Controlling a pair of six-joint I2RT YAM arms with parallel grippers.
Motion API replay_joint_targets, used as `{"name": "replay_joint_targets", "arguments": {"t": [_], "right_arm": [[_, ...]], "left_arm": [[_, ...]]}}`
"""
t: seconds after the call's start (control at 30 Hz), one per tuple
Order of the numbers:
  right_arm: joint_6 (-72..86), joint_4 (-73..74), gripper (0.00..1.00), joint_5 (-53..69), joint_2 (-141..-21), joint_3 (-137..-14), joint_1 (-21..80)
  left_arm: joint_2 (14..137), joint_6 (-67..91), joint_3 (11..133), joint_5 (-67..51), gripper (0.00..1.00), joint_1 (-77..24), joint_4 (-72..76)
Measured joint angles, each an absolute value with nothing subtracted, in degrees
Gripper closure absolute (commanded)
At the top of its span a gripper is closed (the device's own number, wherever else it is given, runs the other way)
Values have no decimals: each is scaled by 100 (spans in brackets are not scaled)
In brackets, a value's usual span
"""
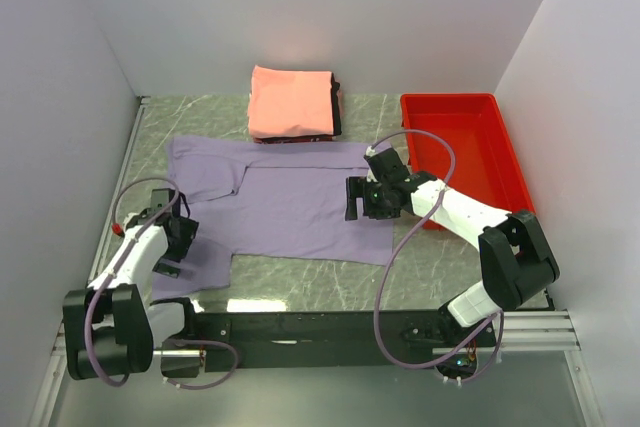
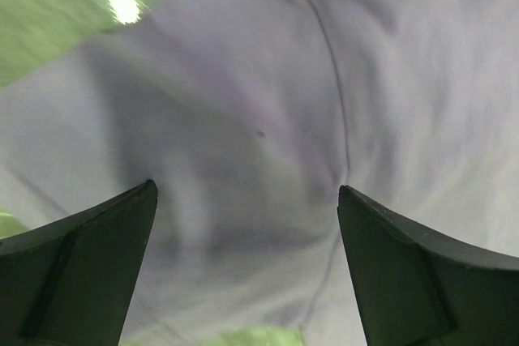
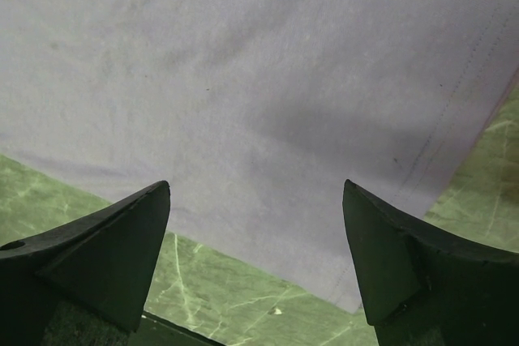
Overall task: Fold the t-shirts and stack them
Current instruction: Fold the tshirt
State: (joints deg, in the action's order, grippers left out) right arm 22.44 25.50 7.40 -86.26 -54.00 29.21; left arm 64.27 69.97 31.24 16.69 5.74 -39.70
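- So, nearest to me, my left gripper (image 1: 172,239) hangs over the near sleeve of the lavender t-shirt (image 1: 290,202). Its jaws are spread wide with nothing in them.
- On the left wrist view it's pretty much all purple cloth (image 2: 268,103) under that gripper (image 2: 247,200), with a bit of green bench in the corner.
- A little further out and to the right, my right gripper (image 1: 356,199) sits over the hem end of the same shirt, also wide open and empty.
- From its wrist view (image 3: 255,192) I can see the shirt's edge (image 3: 243,62) and one corner, with the green marbled bench (image 3: 227,281) showing below.
- The lavender t-shirt lies across the middle of the bench with its far side folded in, sleeves to the left and hem to the right.
- Behind it at the far side is the folded stack, right up against the lavender one. The salmon-pink t-shirt (image 1: 290,99) is on top and a black t-shirt (image 1: 337,112) peeks out on the right.
- At the far right is the red tray (image 1: 450,100), just beside the hem.
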Motion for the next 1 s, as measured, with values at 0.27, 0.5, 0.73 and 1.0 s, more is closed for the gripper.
{"name": "replay_joint_targets", "arguments": {"t": [0.27, 0.5, 0.73, 1.0], "right_arm": [[2198, 2626, 7, 659, -8626, -5400, 2921], [2176, 2626, 7, 698, -8626, -5400, 2921], [2176, 2624, 7, 722, -8624, -5400, 2921], [2178, 2617, 7, 757, -8556, -5389, 2921]], "left_arm": [[6230, 7026, 3459, 2095, 1, 679, -4440], [5295, 7054, 3203, 1549, 0, 569, -4569], [4499, 7603, 2759, 1068, 1, -45, -4917], [4602, 8357, 2810, 1059, 1, -937, -5406]]}}
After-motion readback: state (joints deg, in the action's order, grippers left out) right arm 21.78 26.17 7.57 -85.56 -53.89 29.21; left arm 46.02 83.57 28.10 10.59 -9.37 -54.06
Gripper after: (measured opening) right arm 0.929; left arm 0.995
